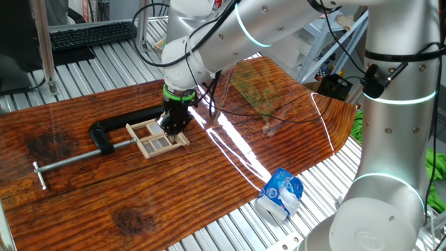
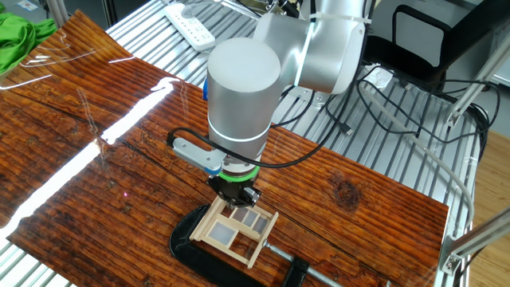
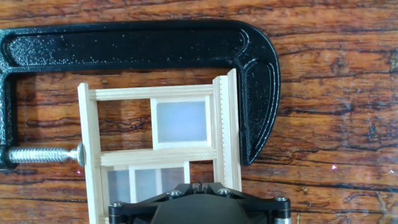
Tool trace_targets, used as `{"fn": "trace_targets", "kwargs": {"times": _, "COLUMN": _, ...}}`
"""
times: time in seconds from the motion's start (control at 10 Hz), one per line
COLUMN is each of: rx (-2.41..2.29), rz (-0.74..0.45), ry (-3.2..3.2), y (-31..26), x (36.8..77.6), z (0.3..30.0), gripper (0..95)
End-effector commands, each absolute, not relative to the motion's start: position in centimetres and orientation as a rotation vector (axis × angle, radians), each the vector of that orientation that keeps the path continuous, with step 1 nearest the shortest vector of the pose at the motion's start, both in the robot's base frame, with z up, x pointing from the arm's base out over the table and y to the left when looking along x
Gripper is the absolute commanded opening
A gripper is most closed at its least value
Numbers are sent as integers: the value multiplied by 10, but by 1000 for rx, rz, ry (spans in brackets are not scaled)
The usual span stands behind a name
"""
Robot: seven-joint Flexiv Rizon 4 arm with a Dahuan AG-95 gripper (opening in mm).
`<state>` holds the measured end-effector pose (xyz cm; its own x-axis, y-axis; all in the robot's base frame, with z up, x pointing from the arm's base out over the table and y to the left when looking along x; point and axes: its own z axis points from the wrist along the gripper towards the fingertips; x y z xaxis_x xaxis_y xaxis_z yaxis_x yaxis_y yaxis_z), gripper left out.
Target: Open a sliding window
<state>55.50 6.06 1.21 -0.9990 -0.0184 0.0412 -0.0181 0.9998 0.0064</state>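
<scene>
Black clamp (image 3: 143, 46) brackets the sliding window (image 3: 158, 146) on three sides; gripper (image 1: 173, 124) above it, finger spacing indeterminable.

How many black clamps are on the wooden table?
1. The black clamp lies flat around the sliding window, under the claw; none appears elsewhere, though the arm hides some table.

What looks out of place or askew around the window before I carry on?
Nothing around the sliding window looks askew: it lies flat, held in the black C-clamp, frame intact. The tool is right over it. The only stray item is a crumpled blue-and-white packet at the wooden board's edge, well away from the work.
</scene>
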Motion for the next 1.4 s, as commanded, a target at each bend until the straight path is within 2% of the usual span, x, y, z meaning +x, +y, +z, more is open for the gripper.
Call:
{"fn": "trace_targets", "kwargs": {"times": 0.1, "rx": 23, "rz": -10, "ry": -3099, "y": 60, "x": 555, "z": 12, "gripper": 0}}
{"fn": "trace_targets", "kwargs": {"times": 1.4, "rx": -8, "rz": -31, "ry": -3101, "y": 62, "x": 553, "z": 3, "gripper": 0}}
